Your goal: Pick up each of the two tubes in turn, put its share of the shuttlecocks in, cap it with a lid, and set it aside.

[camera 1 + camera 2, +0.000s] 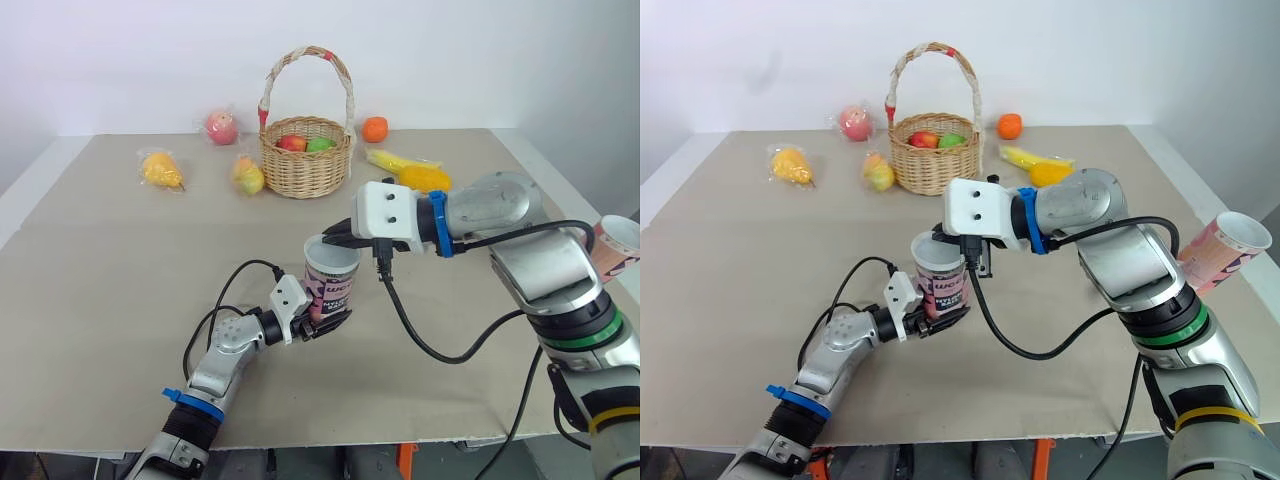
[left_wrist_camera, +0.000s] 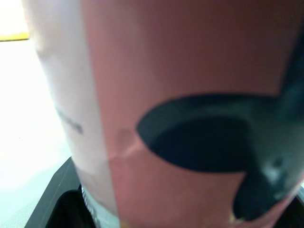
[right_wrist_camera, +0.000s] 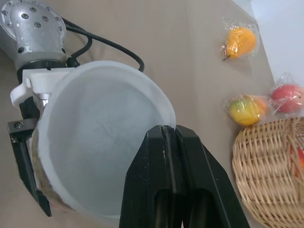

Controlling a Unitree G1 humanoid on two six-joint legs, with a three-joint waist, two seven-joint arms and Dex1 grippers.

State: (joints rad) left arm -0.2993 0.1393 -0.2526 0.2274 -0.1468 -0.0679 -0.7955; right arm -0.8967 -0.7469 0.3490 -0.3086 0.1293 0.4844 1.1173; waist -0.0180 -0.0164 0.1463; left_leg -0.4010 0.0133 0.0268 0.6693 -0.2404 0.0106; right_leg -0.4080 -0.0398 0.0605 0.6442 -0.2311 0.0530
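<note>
A pink and white tube (image 1: 330,288) stands upright near the table's middle. My left gripper (image 1: 325,322) is shut on its lower part, and the tube's wall (image 2: 190,95) sits close against that wrist camera. A white lid (image 3: 99,142) lies over the tube's mouth. My right gripper (image 3: 168,130) reaches in from the right at the top, shut on the lid's rim. A second pink tube (image 1: 1225,245) stands upright at the table's right edge with a white lid on its mouth.
A wicker basket (image 1: 306,165) holding fruit stands at the back centre. Bagged fruit lies around it: an apple (image 1: 221,127), two pears (image 1: 160,168) (image 1: 247,175), an orange (image 1: 375,128) and yellow pieces (image 1: 412,172). Black cables (image 1: 430,345) hang from both arms.
</note>
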